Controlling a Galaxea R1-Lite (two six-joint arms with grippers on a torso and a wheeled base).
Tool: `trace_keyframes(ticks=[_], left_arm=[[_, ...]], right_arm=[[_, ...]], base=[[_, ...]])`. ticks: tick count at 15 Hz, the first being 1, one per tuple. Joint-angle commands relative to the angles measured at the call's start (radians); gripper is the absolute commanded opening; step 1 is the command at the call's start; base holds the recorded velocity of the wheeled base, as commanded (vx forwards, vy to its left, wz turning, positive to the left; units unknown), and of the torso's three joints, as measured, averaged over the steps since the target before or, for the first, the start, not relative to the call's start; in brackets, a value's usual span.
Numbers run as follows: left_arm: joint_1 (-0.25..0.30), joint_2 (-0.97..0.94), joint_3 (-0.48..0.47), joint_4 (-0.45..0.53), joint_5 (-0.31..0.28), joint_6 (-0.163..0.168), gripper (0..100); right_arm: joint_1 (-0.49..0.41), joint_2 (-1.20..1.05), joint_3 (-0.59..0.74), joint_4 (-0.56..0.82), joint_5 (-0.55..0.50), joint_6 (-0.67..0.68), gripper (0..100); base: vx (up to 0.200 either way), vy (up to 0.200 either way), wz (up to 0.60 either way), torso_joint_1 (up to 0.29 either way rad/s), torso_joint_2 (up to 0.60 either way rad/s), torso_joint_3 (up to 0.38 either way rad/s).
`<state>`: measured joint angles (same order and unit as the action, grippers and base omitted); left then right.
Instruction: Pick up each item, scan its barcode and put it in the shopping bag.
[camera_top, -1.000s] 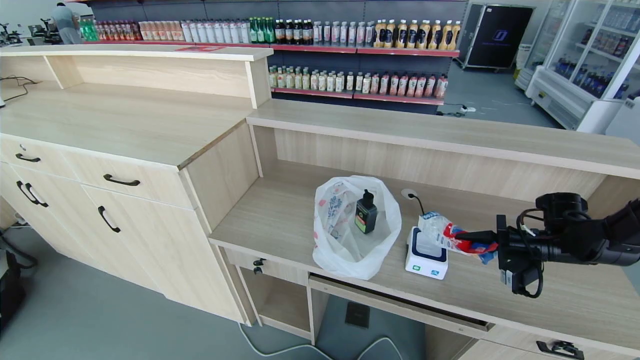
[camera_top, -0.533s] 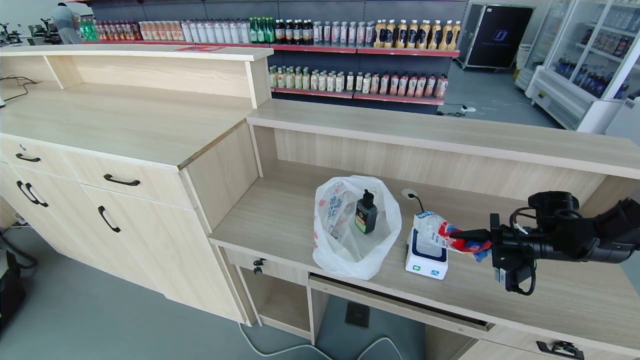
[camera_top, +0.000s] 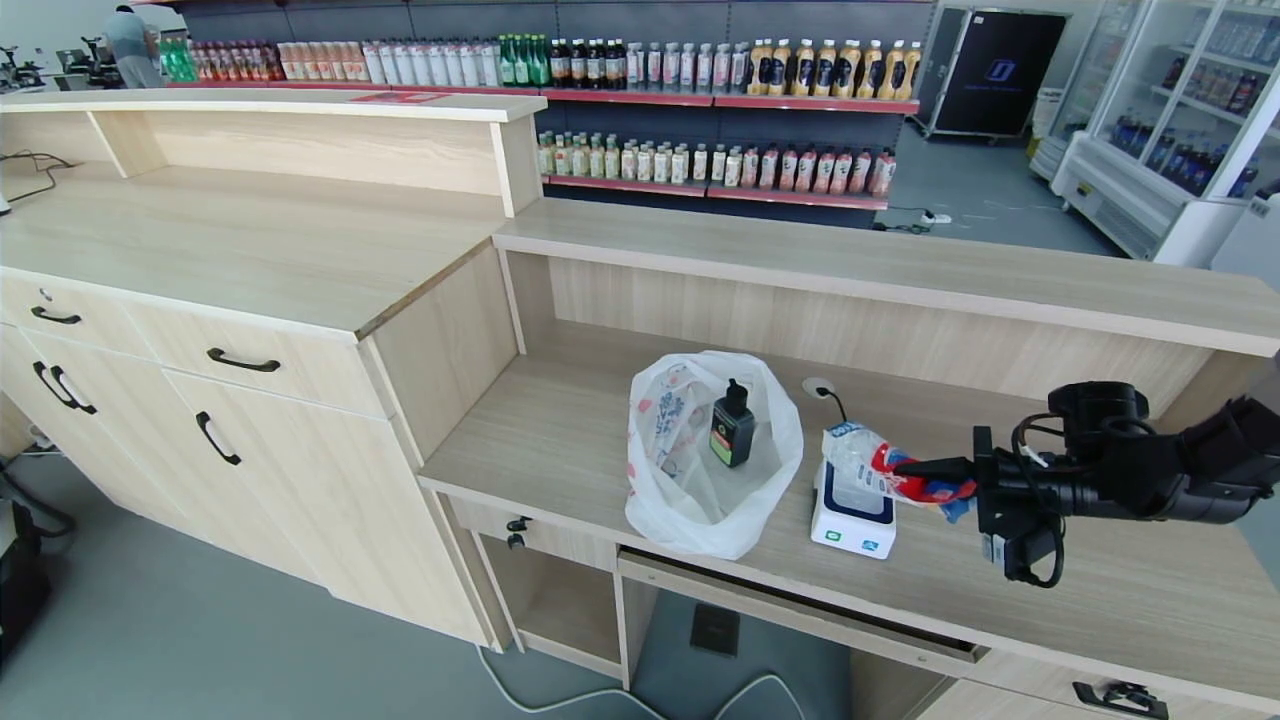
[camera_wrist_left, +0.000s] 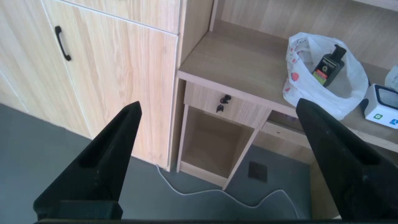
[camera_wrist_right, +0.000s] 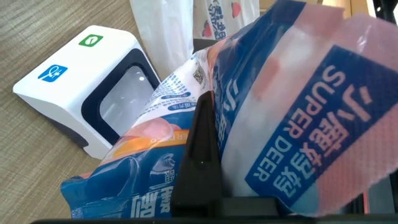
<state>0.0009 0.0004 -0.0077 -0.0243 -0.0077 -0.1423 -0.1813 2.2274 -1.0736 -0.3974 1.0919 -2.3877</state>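
My right gripper is shut on a blue, red and white snack packet, holding it just above the white barcode scanner. Up close, the packet bulges around one dark finger, with the scanner's window below it. The white shopping bag stands open to the scanner's left with a dark bottle upright inside. My left gripper hangs open and holding nothing, above desk height in front of the counter, well away from the bag.
The work sits on a recessed wooden desk with a raised ledge behind it. A cable port lies behind the scanner. A taller cabinet stands to the left, drink shelves behind.
My right arm has shifted slightly left, carrying the packet farther over the scanner. The bag, bottle and scanner have not moved.
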Motion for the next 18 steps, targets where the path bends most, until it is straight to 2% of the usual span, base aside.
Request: trace_keyframes(ticks=[1,4,6,8,9,10,11,13,14,15,17,18], left_arm=[[0.001,0.000,0.000,0.000,0.000,0.000,100],[0.001,0.000,0.000,0.000,0.000,0.000,100],[0.001,0.000,0.000,0.000,0.000,0.000,100],[0.001,0.000,0.000,0.000,0.000,0.000,100],[0.001,0.000,0.000,0.000,0.000,0.000,100],[0.001,0.000,0.000,0.000,0.000,0.000,100],[0.001,0.000,0.000,0.000,0.000,0.000,100],[0.001,0.000,0.000,0.000,0.000,0.000,100],[0.001,0.000,0.000,0.000,0.000,0.000,100],[0.001,0.000,0.000,0.000,0.000,0.000,100],[0.001,0.000,0.000,0.000,0.000,0.000,100],[0.001,0.000,0.000,0.000,0.000,0.000,100]], right_arm=[[-0.001,-0.031,0.003,0.000,0.000,0.019,0],[-0.133,-0.333,0.190,0.031,-0.018,0.297,0],[-0.190,-0.519,0.227,0.083,-0.018,0.599,0],[-0.259,-0.649,0.227,0.083,-0.043,0.964,0],[-0.325,-0.693,0.228,0.085,-0.098,1.139,0],[-0.345,-0.707,0.230,0.086,-0.124,1.193,0],[-0.402,-0.729,0.242,0.089,-0.267,1.374,0],[-0.435,-0.744,0.247,0.091,-0.365,1.510,0],[-0.438,-0.772,0.265,0.086,-0.434,1.639,0],[-0.460,-0.795,0.273,0.085,-0.457,1.684,0],[-0.530,-0.815,0.311,0.083,-0.455,1.685,0],[-0.535,-0.816,0.311,0.081,-0.457,1.685,0]], base=[[0.000,0.000,0.00,0.000,0.00,0.000],[0.000,0.000,0.00,0.000,0.00,0.000],[0.000,0.000,0.00,0.000,0.00,0.000],[0.000,0.000,0.00,0.000,0.00,0.000],[0.000,0.000,0.00,0.000,0.00,0.000],[0.000,0.000,0.00,0.000,0.00,0.000],[0.000,0.000,0.00,0.000,0.00,0.000],[0.000,0.000,0.00,0.000,0.00,0.000],[0.000,0.000,0.00,0.000,0.00,0.000],[0.000,0.000,0.00,0.000,0.00,0.000],[0.000,0.000,0.00,0.000,0.00,0.000],[0.000,0.000,0.00,0.000,0.00,0.000]])
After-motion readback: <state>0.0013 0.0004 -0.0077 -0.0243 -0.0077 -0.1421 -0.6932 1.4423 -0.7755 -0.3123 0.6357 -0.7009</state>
